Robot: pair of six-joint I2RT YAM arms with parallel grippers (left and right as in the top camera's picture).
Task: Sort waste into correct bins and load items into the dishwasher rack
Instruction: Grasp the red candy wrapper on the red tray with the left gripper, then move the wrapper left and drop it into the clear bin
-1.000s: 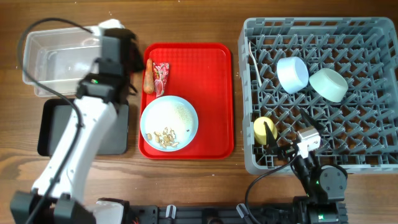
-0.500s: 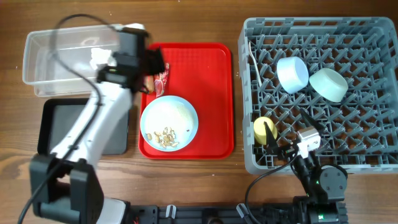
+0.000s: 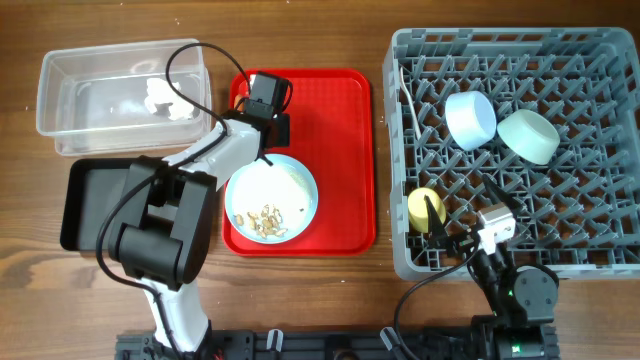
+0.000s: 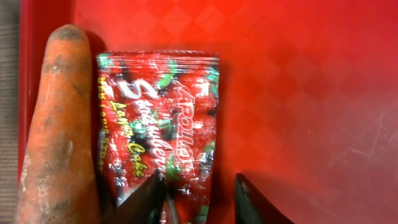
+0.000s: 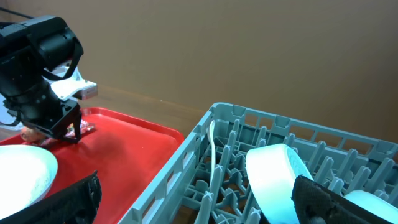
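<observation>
My left gripper (image 4: 199, 202) is open, low over the red-and-white wrapper (image 4: 161, 130); one finger is over the wrapper's lower edge, the other over bare tray. The carrot piece (image 4: 53, 124) lies just left of the wrapper. In the overhead view the left gripper (image 3: 262, 122) hides both. The crumpled tissue (image 3: 160, 95) lies in the clear tub (image 3: 60, 110). The pale blue plate (image 3: 272, 195) holds rice and brown scraps (image 3: 265, 220). The rack (image 3: 590, 230) holds the light blue bowl (image 3: 470, 118), mint bowl (image 3: 528, 135), yellow cup (image 3: 422, 205) and spoon (image 3: 405, 95). My right gripper (image 5: 202, 208) is open and empty.
The flat red serving tray (image 3: 340, 150) carries the plate, wrapper and carrot. The black tray (image 3: 85, 205) sits below the clear tub, partly under the left arm. The right gripper (image 3: 455, 235) hovers over the rack's front left corner, near the yellow cup.
The left arm swung right from over the clear tub to the red tray's top-left corner. The tissue now lies in the tub. The right arm has not moved.
</observation>
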